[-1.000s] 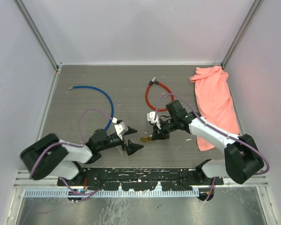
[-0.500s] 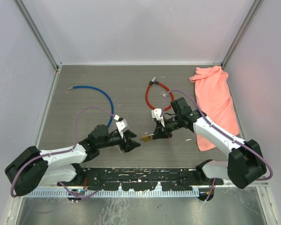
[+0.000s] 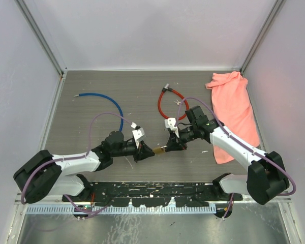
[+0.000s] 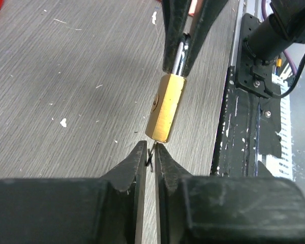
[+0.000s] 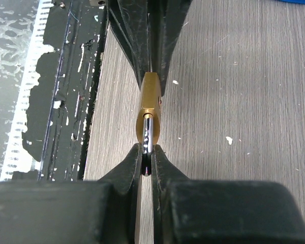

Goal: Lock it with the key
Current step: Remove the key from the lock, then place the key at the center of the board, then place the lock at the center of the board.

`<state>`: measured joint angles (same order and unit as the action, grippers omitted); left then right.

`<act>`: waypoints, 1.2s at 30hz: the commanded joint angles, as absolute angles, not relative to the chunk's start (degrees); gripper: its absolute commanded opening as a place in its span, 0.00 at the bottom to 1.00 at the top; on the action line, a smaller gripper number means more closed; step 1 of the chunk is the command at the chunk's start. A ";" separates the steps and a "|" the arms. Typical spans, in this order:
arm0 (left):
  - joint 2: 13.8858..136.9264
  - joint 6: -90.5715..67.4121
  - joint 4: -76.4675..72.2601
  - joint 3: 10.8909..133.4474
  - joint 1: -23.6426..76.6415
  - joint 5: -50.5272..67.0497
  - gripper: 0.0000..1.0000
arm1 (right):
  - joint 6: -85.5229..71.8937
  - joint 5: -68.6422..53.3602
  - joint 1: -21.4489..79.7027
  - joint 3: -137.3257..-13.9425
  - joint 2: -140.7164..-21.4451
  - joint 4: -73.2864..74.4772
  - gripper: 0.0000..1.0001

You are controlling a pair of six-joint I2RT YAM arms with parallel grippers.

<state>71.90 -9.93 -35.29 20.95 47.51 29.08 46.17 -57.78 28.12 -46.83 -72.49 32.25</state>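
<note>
A small brass padlock (image 3: pixel 157 150) hangs just above the table between both arms. My right gripper (image 3: pixel 169 147) is shut on its silver shackle (image 5: pixel 148 133), with the lock body (image 5: pixel 150 99) pointing away from it. My left gripper (image 3: pixel 148 151) meets the lock from the opposite side. In the left wrist view the jaws (image 4: pixel 150 151) are shut on a thin dark key (image 4: pixel 151 154) that sticks out of the bottom of the lock body (image 4: pixel 165 108). Most of the key is hidden between the fingers.
A red cable loop (image 3: pixel 168 104) lies behind the lock and a blue cable (image 3: pixel 104 101) curves at the back left. A pink cloth (image 3: pixel 234 109) lies along the right wall. The black base rail (image 3: pixel 152 190) runs along the near edge, close to the grippers.
My left gripper has stayed beside the padlock and gone from wide open to shut on the key. The right gripper has kept its hold on the shackle, shifting only slightly.
</note>
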 commanded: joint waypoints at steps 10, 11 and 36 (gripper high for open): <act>67.22 -3.77 -29.96 20.98 42.14 33.61 0.00 | 46.46 -57.46 25.28 -50.37 -71.94 31.37 0.01; 66.77 -4.33 -30.66 20.26 40.37 34.56 0.00 | 46.90 -57.44 23.68 -50.66 -72.32 31.99 0.01; 115.95 -42.26 5.34 76.36 15.61 20.85 0.32 | -19.50 -34.82 22.49 -98.60 -126.90 9.64 0.15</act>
